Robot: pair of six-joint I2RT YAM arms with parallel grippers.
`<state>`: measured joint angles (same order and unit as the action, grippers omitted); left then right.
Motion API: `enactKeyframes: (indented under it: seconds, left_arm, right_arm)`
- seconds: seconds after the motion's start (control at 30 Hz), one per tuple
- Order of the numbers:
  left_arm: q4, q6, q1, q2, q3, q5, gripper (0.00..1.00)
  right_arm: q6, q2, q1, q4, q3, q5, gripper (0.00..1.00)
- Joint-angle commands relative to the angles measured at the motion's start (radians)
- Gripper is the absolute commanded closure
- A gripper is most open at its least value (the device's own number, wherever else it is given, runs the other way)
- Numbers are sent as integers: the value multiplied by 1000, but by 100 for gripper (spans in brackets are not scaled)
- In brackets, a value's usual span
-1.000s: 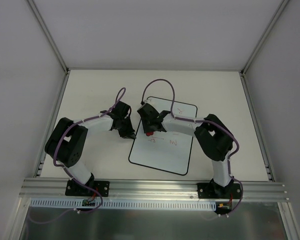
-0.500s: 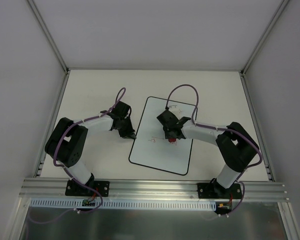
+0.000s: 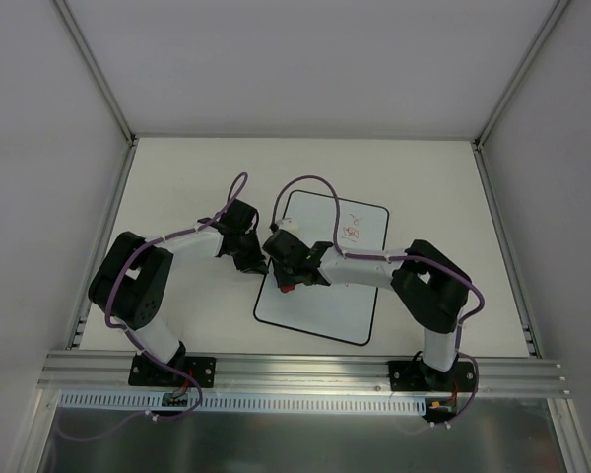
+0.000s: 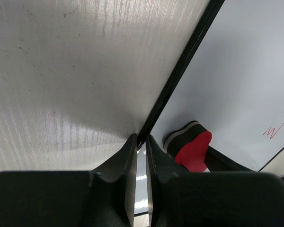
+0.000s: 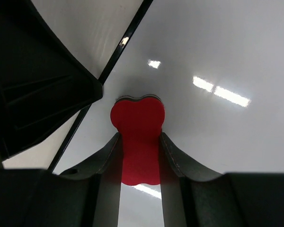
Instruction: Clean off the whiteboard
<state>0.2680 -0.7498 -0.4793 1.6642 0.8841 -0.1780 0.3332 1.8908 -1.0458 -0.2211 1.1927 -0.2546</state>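
The whiteboard (image 3: pixel 325 310) lies flat on the table, with small red marks (image 3: pixel 353 230) near its far right corner. My right gripper (image 3: pixel 290 280) is shut on the red eraser (image 3: pixel 290 288) and holds it on the board near its left edge. In the right wrist view the eraser (image 5: pixel 137 127) sits between my fingers, on the white surface (image 5: pixel 217 56). My left gripper (image 3: pixel 260 264) is shut, its tips (image 4: pixel 141 140) on the board's black left border (image 4: pixel 180 75). The left wrist view also shows the eraser (image 4: pixel 193 152) and a red mark (image 4: pixel 273 130).
Pale table (image 3: pixel 192 182) surrounds the board, with white walls behind and at both sides. A metal rail (image 3: pixel 305 370) runs along the near edge. The left gripper's black body (image 5: pixel 38 85) is close to the left of the eraser.
My right gripper swept the eraser right to the board's middle, then back to its left edge. The red marks in the middle of the board are gone. The left arm has not moved.
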Motion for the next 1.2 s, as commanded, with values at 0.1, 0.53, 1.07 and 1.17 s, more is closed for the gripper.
enactKeyframes:
  seconds: [0.1,0.53,1.07,1.17]
  left_arm:
    - [73,-10,-10,45,-28,83,100]
    - [73,3,-2,42,-30,81,100]
    - [73,10,-2,20,-63,80,100]
    - [73,12,-1,16,-65,77,100]
  right_arm:
    - [87,-59,87,-83,-229,-30,100]
    - [303,-381,245,-274,-522,-173,100]
    - [178,-68,380,-195,-128,-87,100]
    - [223,-94,437,-216,-180,-115,100]
